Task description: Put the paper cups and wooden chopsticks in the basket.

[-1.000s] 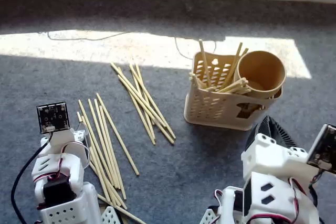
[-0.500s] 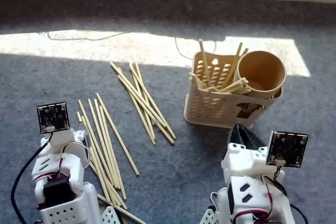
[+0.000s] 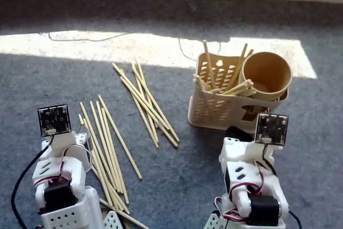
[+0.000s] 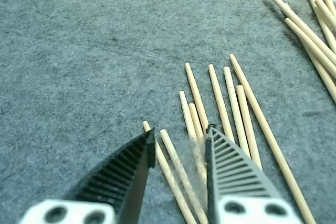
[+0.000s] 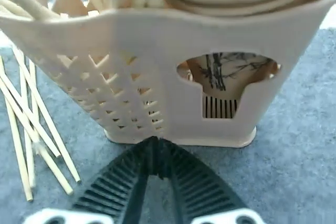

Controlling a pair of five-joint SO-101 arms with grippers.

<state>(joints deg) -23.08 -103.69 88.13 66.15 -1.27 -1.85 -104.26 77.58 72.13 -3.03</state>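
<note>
A cream plastic basket (image 3: pixel 217 112) stands at the right on grey carpet, holding stacked paper cups (image 3: pixel 266 74) and several wooden chopsticks (image 3: pixel 228 79). Two loose groups of chopsticks lie on the carpet: one in the middle (image 3: pixel 146 103), one near the left arm (image 3: pixel 107 146). My left gripper (image 4: pixel 178 142) is open just above that near group (image 4: pixel 220 108), fingertips either side of a few sticks. My right gripper (image 5: pixel 156 156) is shut and empty, right in front of the basket's near wall (image 5: pixel 157 77). Through the wall's cut-out a cup (image 5: pixel 220 72) shows.
A thin cable (image 3: pixel 80 38) runs across the sunlit strip at the back. Open carpet lies between the two chopstick groups and the basket, and to the left of the left arm.
The right arm has swung left and down, from the frame's lower right corner to just in front of the basket. The left arm and the chopsticks have not moved.
</note>
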